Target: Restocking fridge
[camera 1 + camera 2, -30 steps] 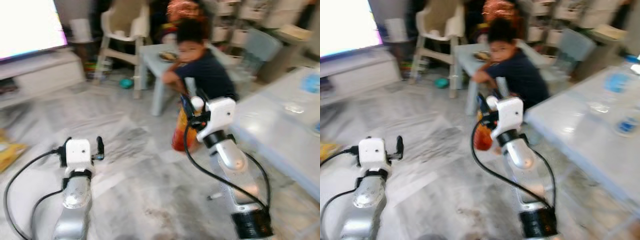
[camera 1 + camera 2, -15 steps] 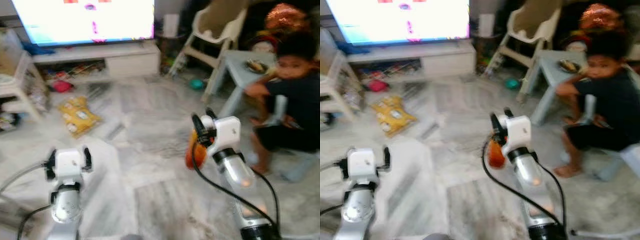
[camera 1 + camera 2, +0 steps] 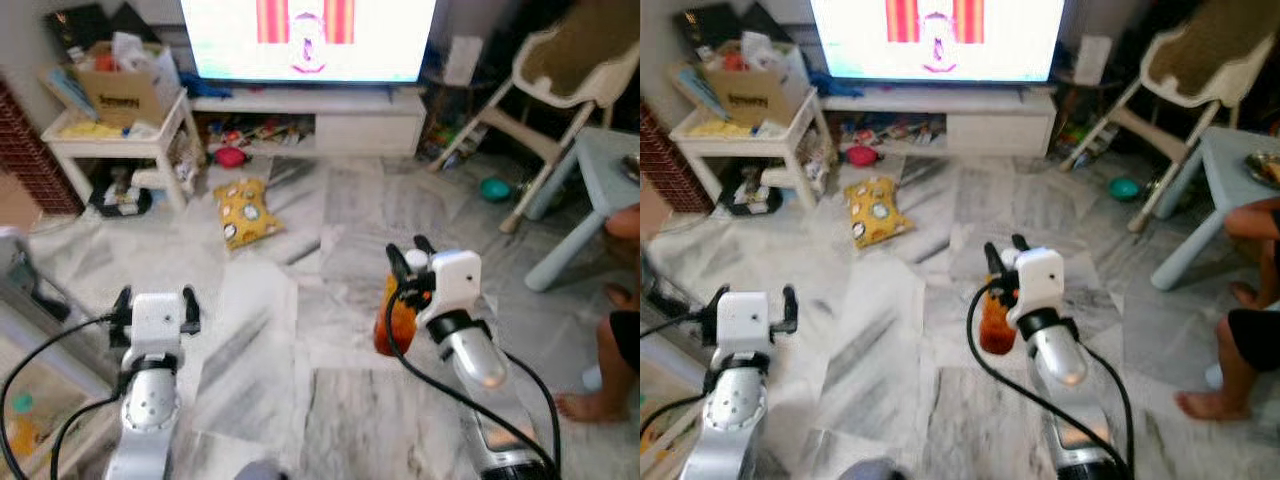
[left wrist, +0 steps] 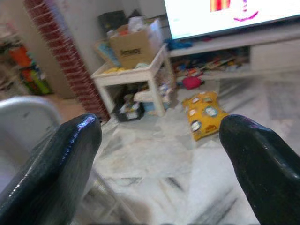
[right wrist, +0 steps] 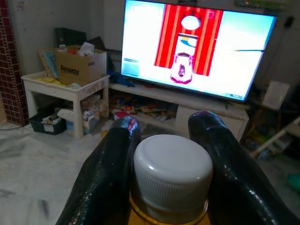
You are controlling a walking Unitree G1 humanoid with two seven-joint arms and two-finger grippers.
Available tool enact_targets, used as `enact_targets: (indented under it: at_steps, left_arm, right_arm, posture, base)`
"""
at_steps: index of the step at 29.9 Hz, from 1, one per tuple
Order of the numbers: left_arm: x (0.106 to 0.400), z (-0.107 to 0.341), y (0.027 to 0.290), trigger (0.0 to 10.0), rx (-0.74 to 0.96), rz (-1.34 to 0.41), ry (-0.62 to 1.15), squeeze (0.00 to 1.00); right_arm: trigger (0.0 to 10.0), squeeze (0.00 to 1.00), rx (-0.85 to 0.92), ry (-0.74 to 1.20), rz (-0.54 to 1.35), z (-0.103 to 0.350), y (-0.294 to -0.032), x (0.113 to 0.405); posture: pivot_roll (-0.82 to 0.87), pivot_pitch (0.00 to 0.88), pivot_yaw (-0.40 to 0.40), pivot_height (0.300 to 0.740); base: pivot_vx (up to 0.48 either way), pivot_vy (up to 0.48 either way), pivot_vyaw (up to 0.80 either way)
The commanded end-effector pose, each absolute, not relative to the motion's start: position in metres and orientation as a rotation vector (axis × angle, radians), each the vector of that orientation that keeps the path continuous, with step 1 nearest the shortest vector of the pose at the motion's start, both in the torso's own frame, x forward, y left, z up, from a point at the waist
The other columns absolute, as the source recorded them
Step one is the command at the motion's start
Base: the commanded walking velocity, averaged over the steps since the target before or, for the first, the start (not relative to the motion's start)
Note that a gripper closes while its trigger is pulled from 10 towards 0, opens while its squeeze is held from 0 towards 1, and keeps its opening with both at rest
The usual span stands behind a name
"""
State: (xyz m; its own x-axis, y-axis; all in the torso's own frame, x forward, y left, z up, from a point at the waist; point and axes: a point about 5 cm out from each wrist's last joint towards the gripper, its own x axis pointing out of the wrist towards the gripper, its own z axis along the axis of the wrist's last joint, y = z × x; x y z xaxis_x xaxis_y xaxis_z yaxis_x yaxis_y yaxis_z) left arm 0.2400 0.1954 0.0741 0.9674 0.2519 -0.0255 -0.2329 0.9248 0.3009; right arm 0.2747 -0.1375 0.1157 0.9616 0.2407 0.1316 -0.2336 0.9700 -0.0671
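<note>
Centre-right of the left eye frame: right gripper (image 3: 410, 252) clamped on an orange-filled clear plastic bottle with a white screw cap (image 3: 397, 318); bottle hangs upright below the fingers, above the grey-veined marble tile floor (image 3: 330, 400); right wrist view has both black fingers (image 5: 115, 164) pressed against the cap sides, cap (image 5: 172, 171) seated between them; lower left of frame: left gripper (image 3: 156, 300) held out over the floor, fingers spread apart, nothing between them; left wrist view confirms the gap, with floor and furniture visible through it; top centre: large lit flat-screen TV (image 3: 310, 35) on a low white TV cabinet (image 3: 350, 115), small toys on the cabinet's open shelf; upper left: small white square side table (image 3: 125, 140) carrying a brown cardboard box (image 3: 120, 85) and papers; yellow printed cushion (image 3: 245, 212) lies on the floor just in front of the table and cabinet; upper right: beige plastic high chair (image 3: 560, 75), teal bowl (image 3: 494, 188) on the floor near its legs; right edge: pale blue plastic table (image 3: 600, 180), a person's bare leg and foot (image 3: 600, 385) on the floor beside it.
</note>
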Motion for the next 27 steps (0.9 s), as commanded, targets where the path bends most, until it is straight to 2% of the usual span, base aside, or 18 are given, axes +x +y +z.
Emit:
enact_targets:
  at_steps: [1,6,12,21,27]
  left_arm:
    - [0.239,0.073,0.199,10.0,0.311,0.263,0.074,0.00]
    - [0.241,0.076,0.198,10.0,0.328,0.280,0.060,0.00]
    - [0.237,0.078,0.209,10.0,0.334,0.334,0.068,0.00]
    - [0.236,0.071,0.193,10.0,0.312,0.254,0.071,0.00]
    - [0.224,0.064,0.198,10.0,0.318,0.245,0.106,0.00]
  right_arm:
    - [10.0,0.00,-0.049,-0.176,0.252,0.123,-0.134,0.278]
    - [10.0,0.00,-0.053,-0.168,0.240,0.121,-0.140,0.280]
    - [10.0,0.00,-0.059,-0.176,0.266,0.123,-0.132,0.285]
    - [10.0,0.00,-0.085,-0.117,0.152,0.106,-0.156,0.276]
    - [10.0,0.00,-0.093,-0.108,0.094,0.103,-0.170,0.274]
  posture:
    - [0.08,0.000,-0.029,0.740]
    - [0.12,0.000,-0.039,0.740]
    - [0.16,0.000,-0.061,0.740]
    - [0.12,0.000,-0.054,0.740]
    - [0.11,0.000,-0.050,0.740]
  base:
    - [0.000,0.000,0.80]
    - [0.000,0.000,0.80]
    - [0.000,0.000,0.79]
    - [0.000,0.000,0.79]
    - [0.000,0.000,0.79]
